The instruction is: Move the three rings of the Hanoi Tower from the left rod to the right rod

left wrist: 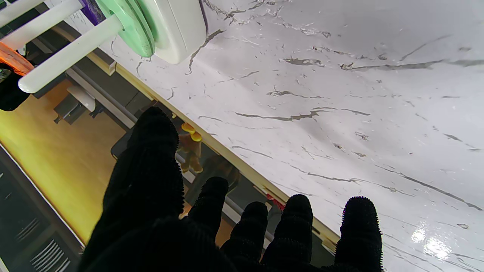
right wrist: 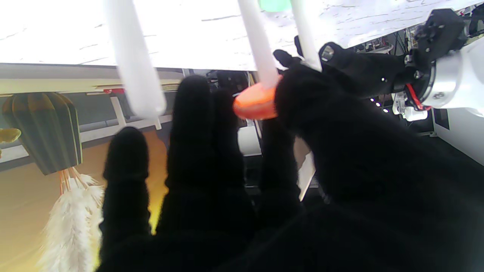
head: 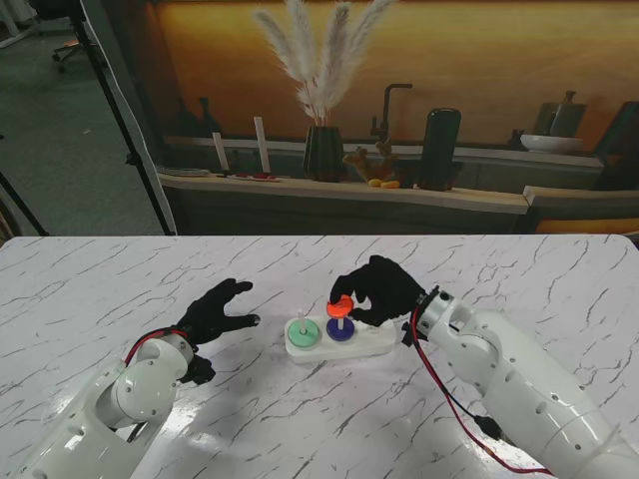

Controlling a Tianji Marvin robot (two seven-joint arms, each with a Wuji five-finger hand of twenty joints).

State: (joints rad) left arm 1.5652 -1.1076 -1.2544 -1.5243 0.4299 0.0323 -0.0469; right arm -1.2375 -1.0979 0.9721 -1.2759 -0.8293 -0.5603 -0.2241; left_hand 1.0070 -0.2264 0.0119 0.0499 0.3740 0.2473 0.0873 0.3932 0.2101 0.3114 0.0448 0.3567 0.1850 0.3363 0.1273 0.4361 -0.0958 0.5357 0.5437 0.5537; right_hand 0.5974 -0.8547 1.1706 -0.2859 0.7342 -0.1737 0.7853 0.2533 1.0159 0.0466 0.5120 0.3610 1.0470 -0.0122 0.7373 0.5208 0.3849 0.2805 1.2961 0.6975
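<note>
Marble-patterned white tabletop [head: 100,289] carries a small white plastic Hanoi tower base [head: 369,344] near its middle, with three thin white rods. Seen from the stand, a flat mint-green plastic ring [head: 302,332] sits low on the left rod [head: 303,317], resting on the base. A dark purple ring [head: 340,330] lies at the foot of the middle rod [head: 339,321], and an orange plastic ring [head: 339,305] rides higher on that same rod, well above the purple one. The right rod is hidden behind the right hand.

The black-gloved right hand [head: 377,289] reaches in from about four o'clock of the base, its fingers curled and pinching the orange ring [right wrist: 255,104]; the wrist view shows the thumb [right wrist: 302,98] on one side of the ring and a finger [right wrist: 200,113] on the other, with the rod passing through it.

The black-gloved left hand [head: 218,311] hovers at about nine o'clock of the base, just beside it and apart from it, its fingers [left wrist: 359,226] spread loosely and holding nothing. Its wrist view shows the green ring [left wrist: 132,26] seated against the base [left wrist: 174,26].
</note>
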